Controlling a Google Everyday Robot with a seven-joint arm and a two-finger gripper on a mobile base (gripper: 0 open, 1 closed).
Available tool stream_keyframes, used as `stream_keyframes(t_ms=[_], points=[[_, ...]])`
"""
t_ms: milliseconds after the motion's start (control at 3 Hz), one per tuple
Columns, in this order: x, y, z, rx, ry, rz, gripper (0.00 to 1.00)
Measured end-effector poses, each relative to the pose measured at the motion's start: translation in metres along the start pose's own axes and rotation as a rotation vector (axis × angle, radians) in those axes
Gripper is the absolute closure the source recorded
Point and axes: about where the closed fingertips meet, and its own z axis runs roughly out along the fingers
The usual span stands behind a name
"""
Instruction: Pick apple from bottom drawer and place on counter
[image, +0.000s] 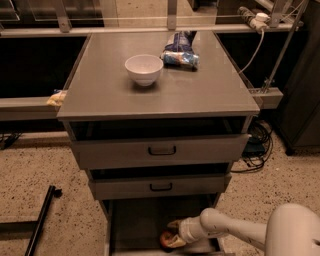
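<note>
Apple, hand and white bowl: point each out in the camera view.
apple (164, 239), camera view, its red left side.
hand (173, 233), camera view, its tip, inside the bottom drawer (132, 222) by the apple.
white bowl (143, 76), camera view, front outer wall.

Here's the desk (200, 90): smooth grey top with a soft sheen under the light. On it is a white bowl (143, 69), glossy, ceramic or plastic, hard to say which. The bag (180, 55) behind it is crinkled, shiny plastic film. The upper drawer fronts (115, 150) are matt grey metal with dark handles (161, 150). Down low, the claw (172, 234) sits inside the bottom drawer (132, 225), pale and smooth like hard plastic. The arm (240, 231) behind it has the same smooth off-white shell. The apple (165, 239) right by the claw has red-yellow skin with a faint shine. The drawer's tray is dull, dark metal. The floor (40, 165) is speckled, rough-looking stone.
</note>
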Motion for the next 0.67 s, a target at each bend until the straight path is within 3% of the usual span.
stream_keyframes(t_ms=[333, 667], points=[[0.0014, -0.0058, 0.0057, -0.003, -0.01, -0.003, 0.07], [0.0029, -0.0121, 0.0131, 0.0, -0.025, -0.012, 0.07]])
